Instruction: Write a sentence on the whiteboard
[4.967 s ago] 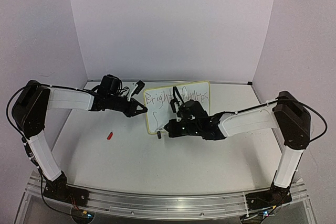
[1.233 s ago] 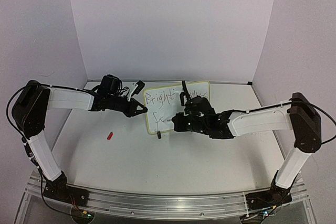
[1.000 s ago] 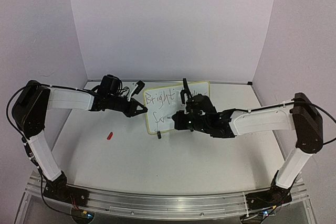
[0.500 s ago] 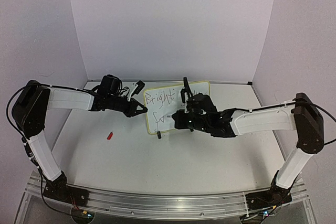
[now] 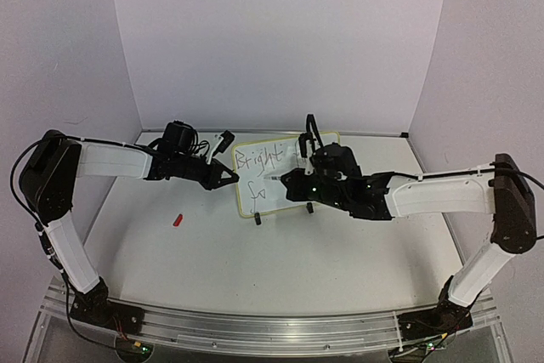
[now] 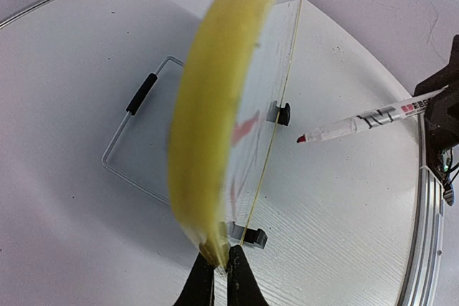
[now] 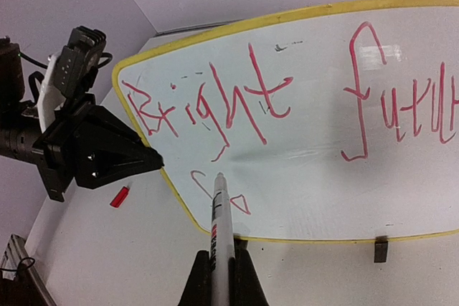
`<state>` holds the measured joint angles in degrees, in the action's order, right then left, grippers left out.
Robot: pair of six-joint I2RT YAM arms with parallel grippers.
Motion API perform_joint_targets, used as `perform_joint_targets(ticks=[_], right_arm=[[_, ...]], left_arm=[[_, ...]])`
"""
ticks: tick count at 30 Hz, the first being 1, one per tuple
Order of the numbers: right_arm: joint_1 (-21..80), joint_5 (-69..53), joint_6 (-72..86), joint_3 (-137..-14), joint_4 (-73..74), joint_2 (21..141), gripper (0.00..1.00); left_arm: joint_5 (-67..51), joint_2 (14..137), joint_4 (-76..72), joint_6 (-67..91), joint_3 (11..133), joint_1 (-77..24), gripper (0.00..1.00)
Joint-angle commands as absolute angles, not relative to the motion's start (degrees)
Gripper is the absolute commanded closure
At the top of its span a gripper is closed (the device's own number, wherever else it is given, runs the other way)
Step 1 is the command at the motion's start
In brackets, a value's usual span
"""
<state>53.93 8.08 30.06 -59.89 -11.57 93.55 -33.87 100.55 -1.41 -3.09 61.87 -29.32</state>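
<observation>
white board (image 5: 270,203) with a yellow rim stands upright on the table (image 5: 255,269), near its far middle, propped on a wire stand (image 6: 136,141) and two black clip feet (image 6: 247,234).

left gripper (image 5: 231,176) reaches in from the left. its two fingers are pinched closed on the board's left edge, about halfway up; the left wrist view shows the black fingertips (image 6: 204,277) clamped on the yellow rim (image 6: 215,105). from the right wrist view the same gripper (image 7: 154,159) shows as a black wedge touching the rim.

right gripper (image 5: 289,184) is in front of the board's face, its fingers closed around a white marker (image 7: 219,209) with a red tip. the marker points at the lower left part of the board, and its tip is at the start of the second line, beside two small red strokes. whether the tip touches the face or sits just off it, i cannot tell; in the left wrist view the marker (image 6: 358,121) seems a little apart from the board.

writing (image 7: 208,105) on the board is red in the wrist view: "bright" on the left of the top line, then "futu" running out of frame on the right. from above it (image 5: 259,159) looks thin and dark.

small red piece (image 5: 178,220) lies on the table, well apart from the board, to its left and nearer the arm bases.
</observation>
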Motion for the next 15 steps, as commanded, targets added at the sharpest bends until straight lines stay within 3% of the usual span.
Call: perform_joint_targets(ticks=[1, 15], right_arm=[[53.66, 8.74, 29.99, -61.64, -12.39, 95.81, 1.00], [53.64, 10.86, 29.76, -62.48, -10.91, 97.79, 1.00]], left_arm=[[-29.09, 101.09, 1.83, -4.93, 63.60, -28.84, 1.00], [-29.04, 101.32, 2.09, -5.21, 63.78, -28.83, 1.00]])
